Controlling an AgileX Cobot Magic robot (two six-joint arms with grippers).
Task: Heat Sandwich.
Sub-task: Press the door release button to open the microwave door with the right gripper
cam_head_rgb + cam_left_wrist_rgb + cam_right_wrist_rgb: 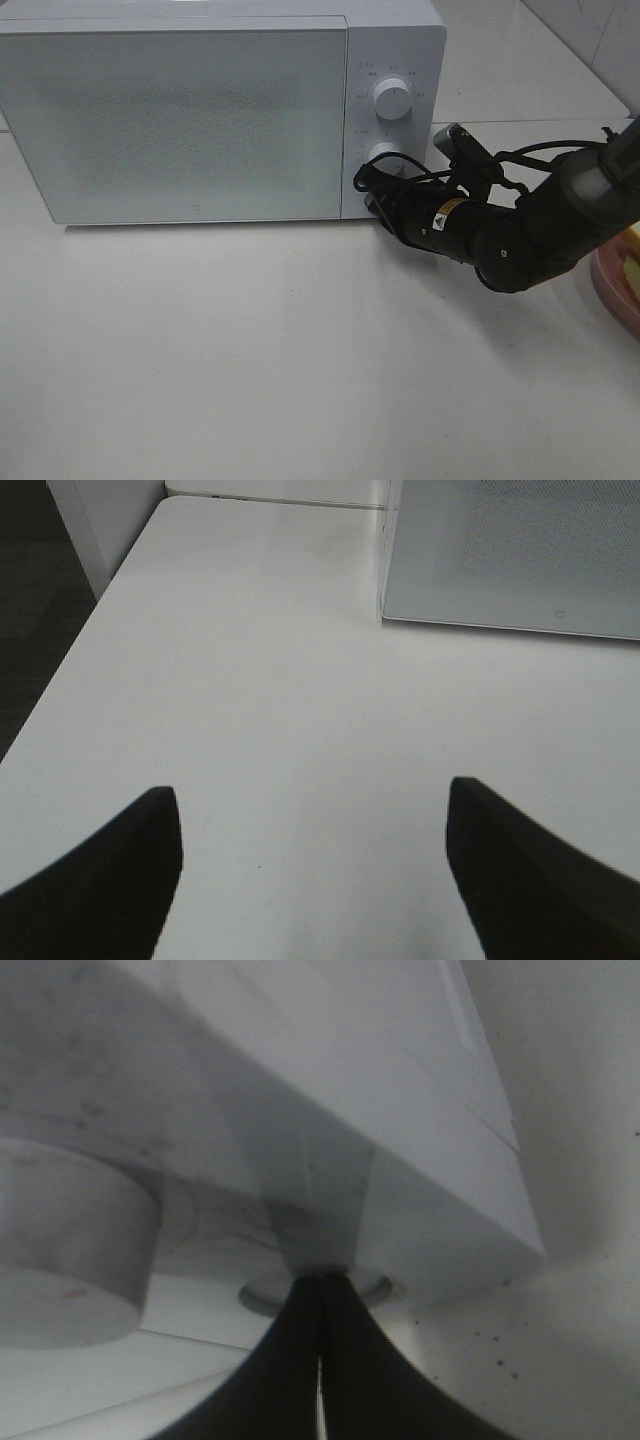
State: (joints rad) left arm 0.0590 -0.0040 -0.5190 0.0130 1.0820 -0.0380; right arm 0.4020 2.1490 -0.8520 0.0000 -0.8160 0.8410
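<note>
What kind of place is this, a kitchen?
Likely a mock kitchen in a lab, not a home: a white microwave on a plain white table, a pink plate, and a robot arm at the dial.

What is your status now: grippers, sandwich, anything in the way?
Left gripper open over table. Right gripper shut, tips at microwave panel by lower knob. Sandwich outside on pink plate. Door closed, blocks entry.
</note>
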